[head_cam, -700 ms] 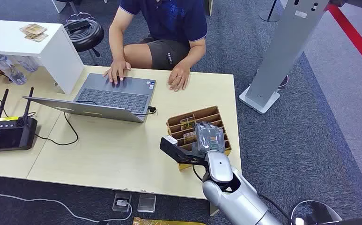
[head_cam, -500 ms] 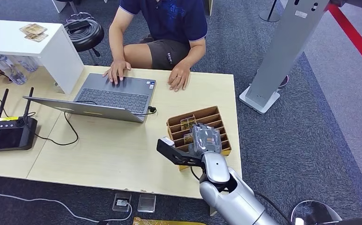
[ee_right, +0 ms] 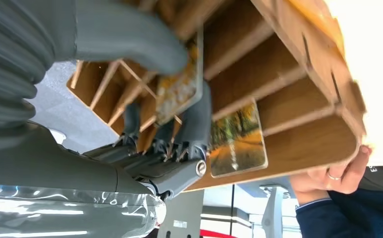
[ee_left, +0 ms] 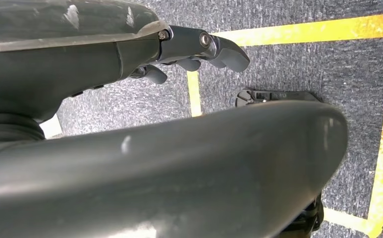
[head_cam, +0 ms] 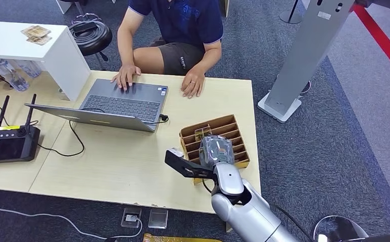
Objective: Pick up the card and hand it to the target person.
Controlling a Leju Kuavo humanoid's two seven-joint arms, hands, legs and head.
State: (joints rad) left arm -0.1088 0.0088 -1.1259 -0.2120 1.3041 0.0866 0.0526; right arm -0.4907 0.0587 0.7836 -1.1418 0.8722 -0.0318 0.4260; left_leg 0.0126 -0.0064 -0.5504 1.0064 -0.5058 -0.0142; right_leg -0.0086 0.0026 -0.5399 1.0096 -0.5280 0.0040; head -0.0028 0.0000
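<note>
While my left hand (ee_left: 199, 47) hangs at my side over the carpet, fingers loosely curled with nothing in them, my right does the work. Going from the left of the surface (head_cam: 127, 161): one black controller (head_cam: 8, 143) with two antennas, then one open laptop (head_cam: 117, 103) with the person (head_cam: 175, 30) seated behind it, one palm on the keys and one on the wood, probably so they are free to take what I bring. Further right stands one wooden rack (head_cam: 235, 133) split into slots, which keeps its cards upright so an edge can be pinched. My right hand (head_cam: 216, 149) is down over that rack. In the wrist view my thumb (ee_right: 130, 42) and fingers (ee_right: 196, 121) sit on either side of one card (ee_right: 179, 89) that is in its slot; they look pressed on it, though I judge the grasp only just made. I count two cards there: the one I pinch and a second card (ee_right: 236, 141) in the next slot. The lift comes next, straight up along the dividers
</note>
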